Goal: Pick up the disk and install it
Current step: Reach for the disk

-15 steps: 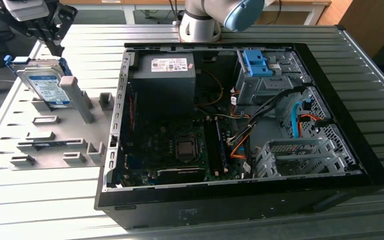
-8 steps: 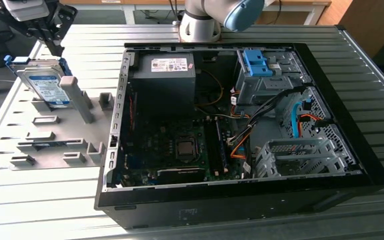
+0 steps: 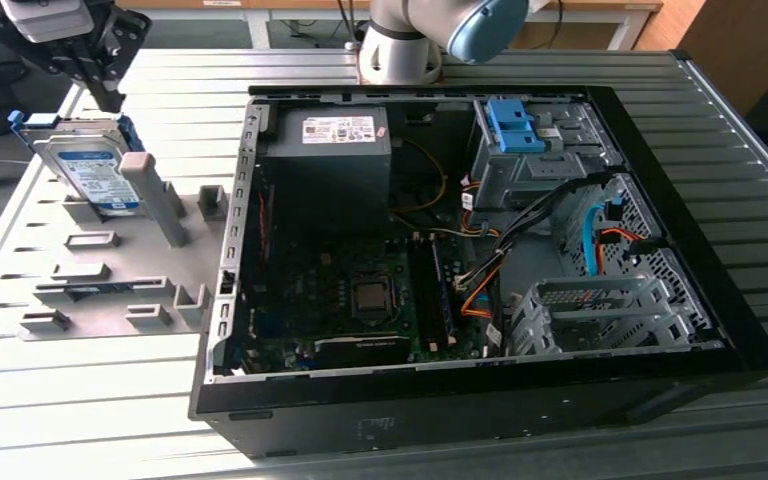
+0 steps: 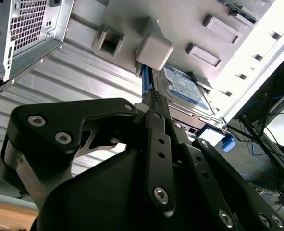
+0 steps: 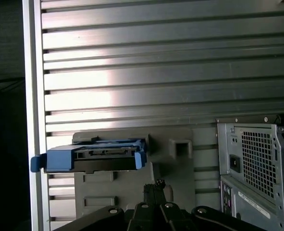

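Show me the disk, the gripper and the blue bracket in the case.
the disk (image 3: 95, 180): exterior view, its white-and-blue label
the gripper (image 3: 109, 99): exterior view, its lower tip
the blue bracket (image 3: 511, 125): exterior view, its middle

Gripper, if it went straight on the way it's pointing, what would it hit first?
Most likely the disk, at its blue-railed top edge: the gripper points down right above it. Depth is unclear, so it could pass beside it onto the grey holder.
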